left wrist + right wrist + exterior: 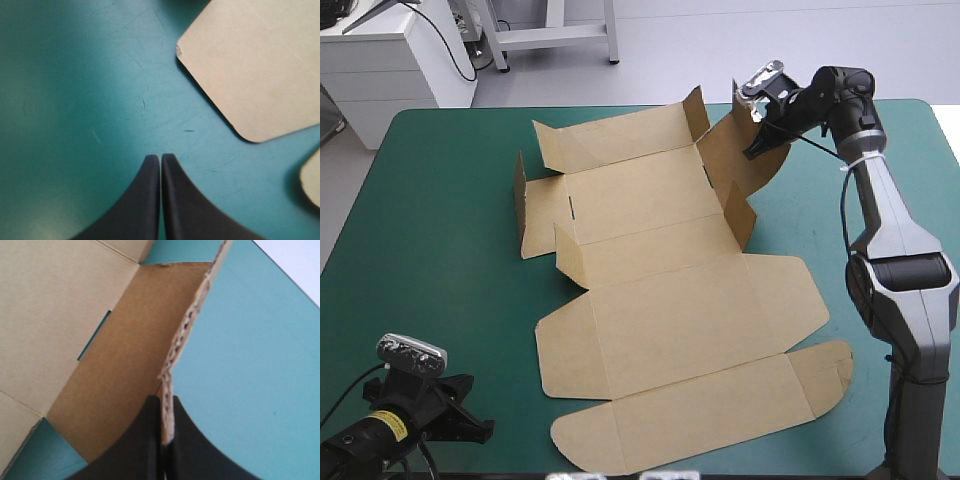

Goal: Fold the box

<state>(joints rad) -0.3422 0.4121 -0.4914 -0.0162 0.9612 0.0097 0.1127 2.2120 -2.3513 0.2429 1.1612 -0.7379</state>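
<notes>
The brown box [660,290] lies as a cut sheet across the middle of the teal-green table, with short walls raised along its far part. My right gripper [758,148] is at the box's far right side flap [745,160] and holds it lifted on edge. In the right wrist view the flap's [125,375] corrugated edge runs down between my black fingers [145,440], which are shut on it. My left gripper [470,428] rests low at the table's near left corner, shut and empty [160,160], with a rounded box flap [250,65] ahead of it.
The near lid panels [700,400] of the box lie flat toward the table's front edge. Bare teal-green cover [430,240] stretches left of the box. A white cabinet [390,60] stands beyond the far left corner.
</notes>
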